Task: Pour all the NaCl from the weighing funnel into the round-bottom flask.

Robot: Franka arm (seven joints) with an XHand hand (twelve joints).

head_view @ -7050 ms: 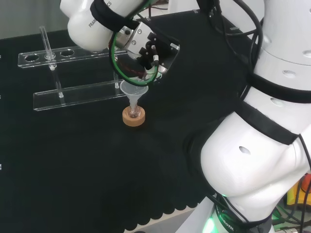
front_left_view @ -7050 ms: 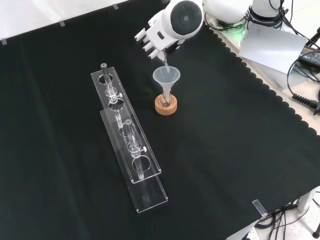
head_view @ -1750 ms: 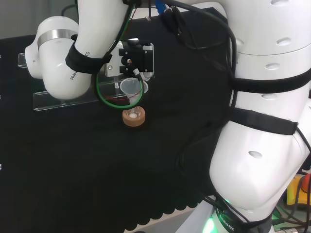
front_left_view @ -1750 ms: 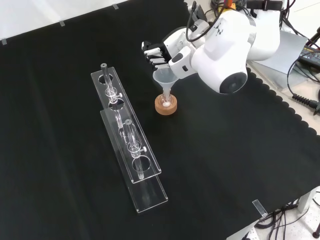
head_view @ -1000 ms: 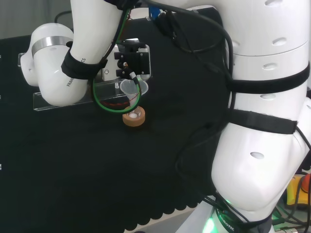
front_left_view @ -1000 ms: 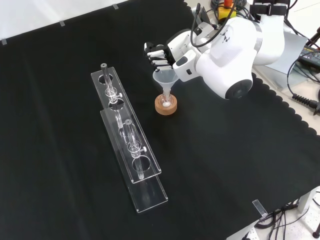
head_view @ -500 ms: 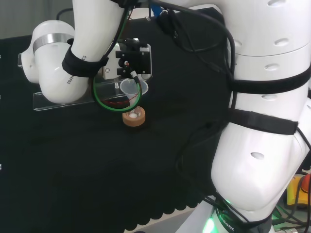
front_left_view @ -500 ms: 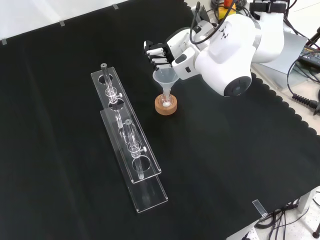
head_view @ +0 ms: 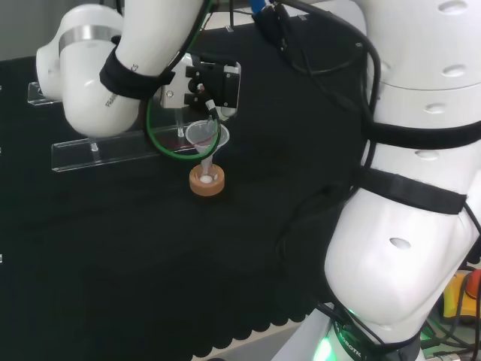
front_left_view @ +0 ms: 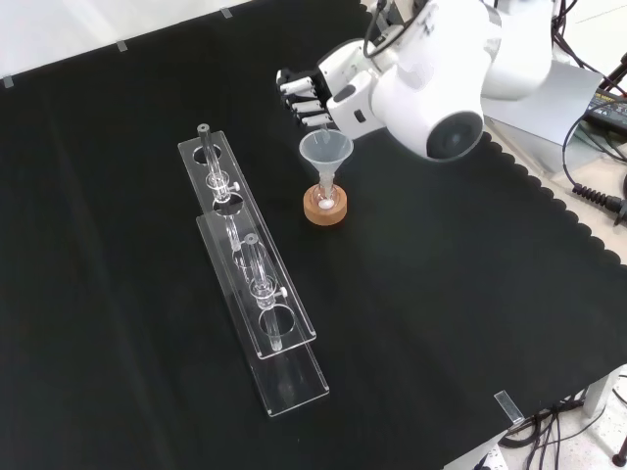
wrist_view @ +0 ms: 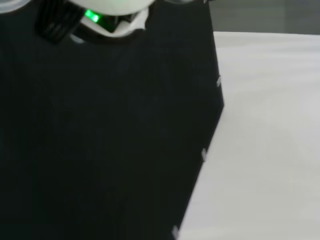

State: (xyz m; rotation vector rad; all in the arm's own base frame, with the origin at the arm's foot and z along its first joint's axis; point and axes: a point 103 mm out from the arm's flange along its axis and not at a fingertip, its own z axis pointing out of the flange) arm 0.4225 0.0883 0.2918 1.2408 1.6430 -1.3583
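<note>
The hand (front_left_view: pixel 306 98) hovers just above the funnel (front_left_view: pixel 325 150) seated in the flask (front_left_view: pixel 324 199) on its cork stand (front_left_view: pixel 324 208), fingers curled, apparently pinching a small clear weighing funnel.

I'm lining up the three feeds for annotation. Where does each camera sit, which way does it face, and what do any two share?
Head view: behind and above the arm's base, facing over white links at the funnel, the cork stand and the hand.
Front view: across the bench, looking down at the cloth and the rack; hand and a capped link enter from the top.
Wrist view: at the wrist, facing the cloth's edge.
Head and front views share funnel, stand, rack and hand.
</note>
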